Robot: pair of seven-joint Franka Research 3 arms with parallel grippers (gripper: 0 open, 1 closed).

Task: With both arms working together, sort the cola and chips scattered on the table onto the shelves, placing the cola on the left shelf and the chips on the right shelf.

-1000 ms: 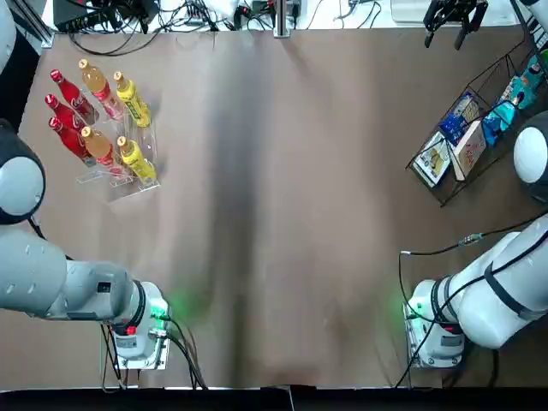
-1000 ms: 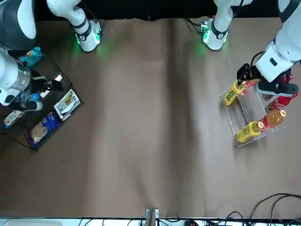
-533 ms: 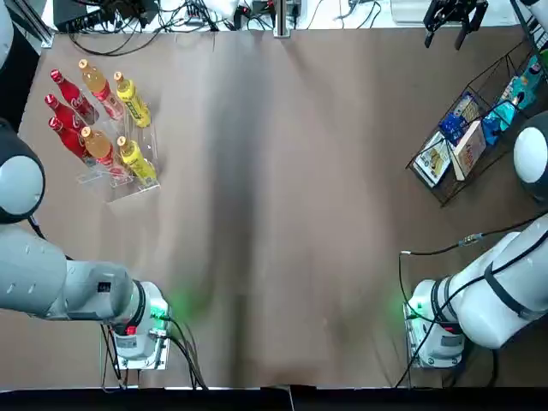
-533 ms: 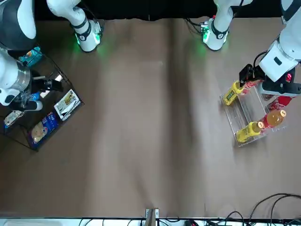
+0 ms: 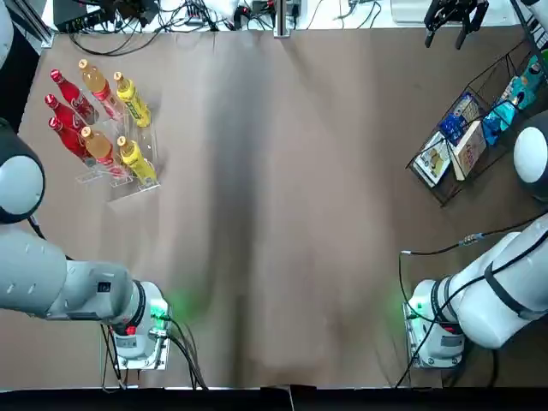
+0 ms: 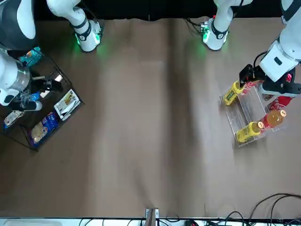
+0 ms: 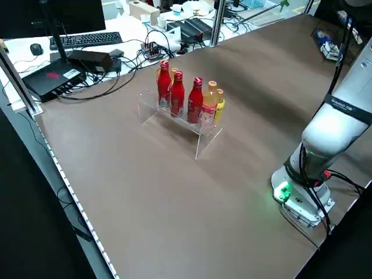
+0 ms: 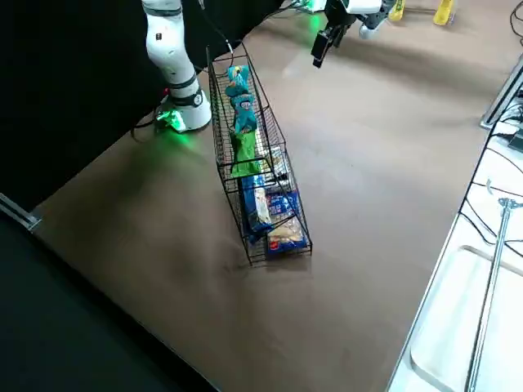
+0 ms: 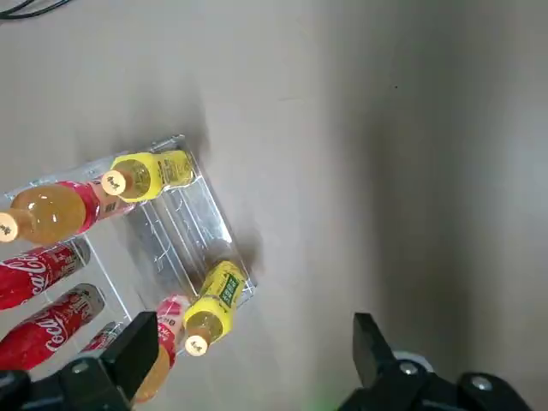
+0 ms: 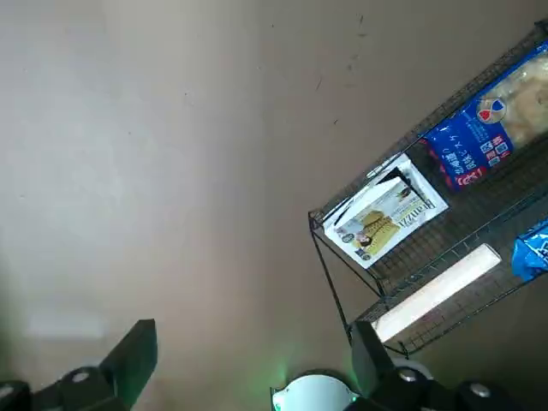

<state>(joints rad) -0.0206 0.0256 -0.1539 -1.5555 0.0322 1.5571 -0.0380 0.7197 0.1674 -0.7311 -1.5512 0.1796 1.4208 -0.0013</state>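
Cola racked at ten o'clock, chips at two; ease left gripper and right gripper, both wide open, empty, straight up before you park.

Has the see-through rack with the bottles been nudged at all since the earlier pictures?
No. In the overhead view, the see-through rack sits where it did, judged against the left arm's base, which is fixed.
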